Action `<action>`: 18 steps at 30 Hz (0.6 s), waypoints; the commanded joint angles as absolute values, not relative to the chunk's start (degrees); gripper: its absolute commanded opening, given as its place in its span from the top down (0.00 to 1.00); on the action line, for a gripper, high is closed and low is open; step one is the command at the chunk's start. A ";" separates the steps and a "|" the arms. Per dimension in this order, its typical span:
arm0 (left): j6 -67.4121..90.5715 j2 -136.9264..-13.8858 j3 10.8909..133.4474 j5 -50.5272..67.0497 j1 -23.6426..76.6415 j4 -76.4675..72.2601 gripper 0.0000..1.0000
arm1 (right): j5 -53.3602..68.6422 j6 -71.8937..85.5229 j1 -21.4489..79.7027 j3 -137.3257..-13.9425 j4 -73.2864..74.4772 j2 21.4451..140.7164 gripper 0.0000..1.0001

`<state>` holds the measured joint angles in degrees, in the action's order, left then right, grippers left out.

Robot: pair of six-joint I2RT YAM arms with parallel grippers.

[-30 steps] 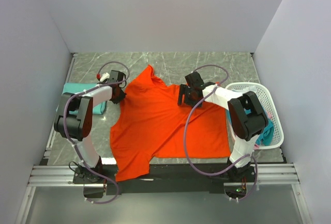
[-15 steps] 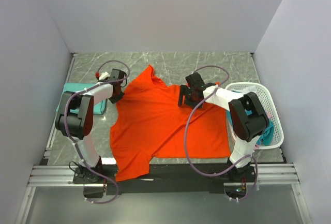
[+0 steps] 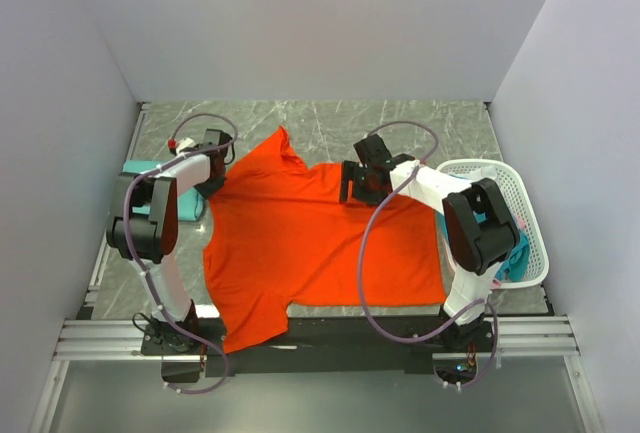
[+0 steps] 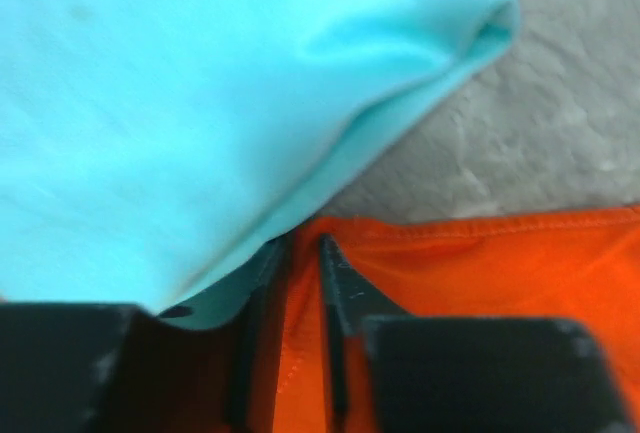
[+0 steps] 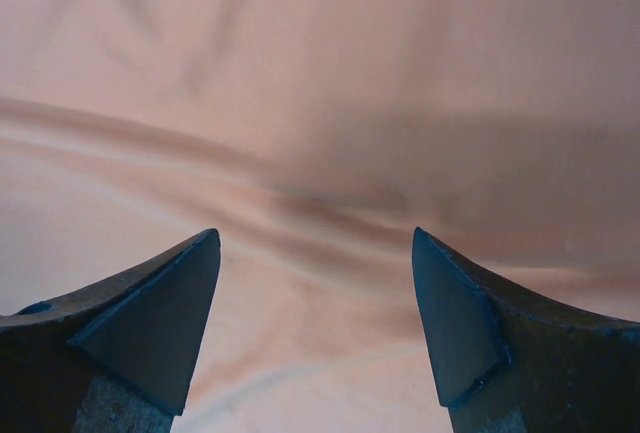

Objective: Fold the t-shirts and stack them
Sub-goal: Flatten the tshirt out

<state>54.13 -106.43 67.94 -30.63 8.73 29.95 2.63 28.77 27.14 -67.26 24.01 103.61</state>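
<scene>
Orange shirt (image 3: 310,243) lies spread flat mid-table (image 3: 420,123), its near corner lapping over the front rail (image 3: 100,338). Basket (image 3: 500,175) at the right edge holds teal and pink cloth (image 3: 516,253), partly hidden by the right arm. Folded teal shirt (image 3: 138,170) sits left, just beside the orange sleeve. Top view hides both grips.

Left wrist view: left gripper (image 4: 300,253) clenched narrow on the orange hem, probably pinching it, with the teal shirt against its fingers.

Right wrist view: right gripper (image 5: 315,243) spread wide above washed-out orange cloth, holding nothing.

Bare table behind the shirt.
</scene>
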 commanded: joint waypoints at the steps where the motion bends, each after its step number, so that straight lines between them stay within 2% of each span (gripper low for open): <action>1: 55.02 -105.47 69.96 -33.14 8.26 32.43 0.70 | 1.59 27.25 27.33 -72.24 25.84 99.59 0.16; 2: 55.28 -104.42 69.79 -32.96 8.26 32.43 0.67 | 1.06 27.07 27.42 -72.94 26.19 98.88 0.16; 3: 55.46 -103.72 69.52 -32.70 8.26 32.26 0.57 | 0.45 27.16 27.42 -73.04 26.71 98.18 0.15; 5: 54.41 -101.35 69.43 -30.34 8.35 31.56 0.46 | -1.49 27.60 27.07 -73.30 27.51 96.07 0.14; 6: 53.88 -100.47 69.35 -29.37 8.35 31.12 0.32 | -1.84 27.60 26.72 -73.21 28.29 94.85 0.14; 8: 53.09 -97.32 69.08 -26.56 8.96 29.98 0.23 | -2.02 28.47 25.32 -72.43 28.74 93.78 0.13; 9: 52.13 -96.25 68.73 -25.93 9.49 28.75 0.12 | -1.93 29.00 24.62 -72.07 28.65 92.65 0.13; 11: 50.98 -93.71 68.64 -24.62 11.41 27.95 0.02 | -2.11 29.09 22.86 -71.02 28.56 91.67 0.11; 18: 48.35 -91.49 70.49 -18.92 15.90 26.20 0.01 | -3.26 28.30 19.78 -71.63 30.50 90.53 0.10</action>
<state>51.07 -92.05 68.62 -23.81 14.68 28.51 -2.20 28.67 20.60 -71.00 28.99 92.05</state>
